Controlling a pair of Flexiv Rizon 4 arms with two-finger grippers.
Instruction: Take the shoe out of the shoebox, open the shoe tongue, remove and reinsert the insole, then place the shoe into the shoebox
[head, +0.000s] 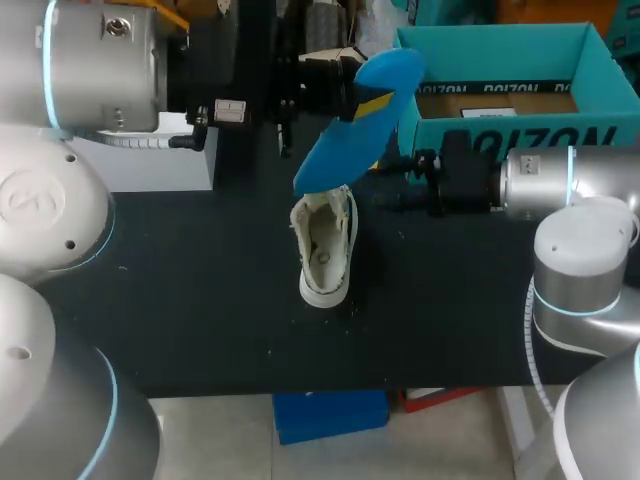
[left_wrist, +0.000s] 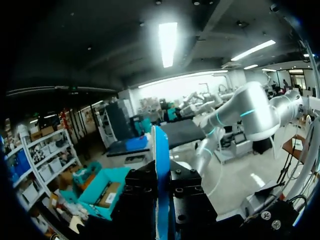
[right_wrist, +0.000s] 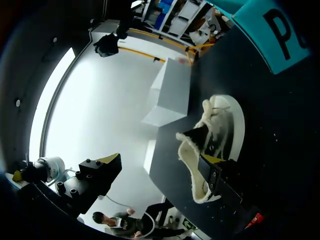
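Observation:
A white shoe (head: 325, 245) stands on the black table (head: 200, 300) with its opening facing up. Above it, my left gripper (head: 365, 100) is shut on a blue insole (head: 345, 150) that hangs tilted in the air. In the left wrist view the insole (left_wrist: 161, 190) shows edge-on between the black fingers. My right gripper (head: 400, 185) is open, well above the table to the shoe's right. In the right wrist view one yellow-tipped finger (right_wrist: 216, 167) overlaps the shoe's (right_wrist: 220, 125) fuzzy collar without touching it and the other finger (right_wrist: 97, 177) stands well clear. The teal shoebox (head: 500, 130) sits open at the back right.
A white box (head: 160, 165) stands at the table's back left, seen also in the right wrist view as a white box (right_wrist: 172, 97) beyond the shoe. The shoebox's side (right_wrist: 272, 35) is off to the back right of the shoe.

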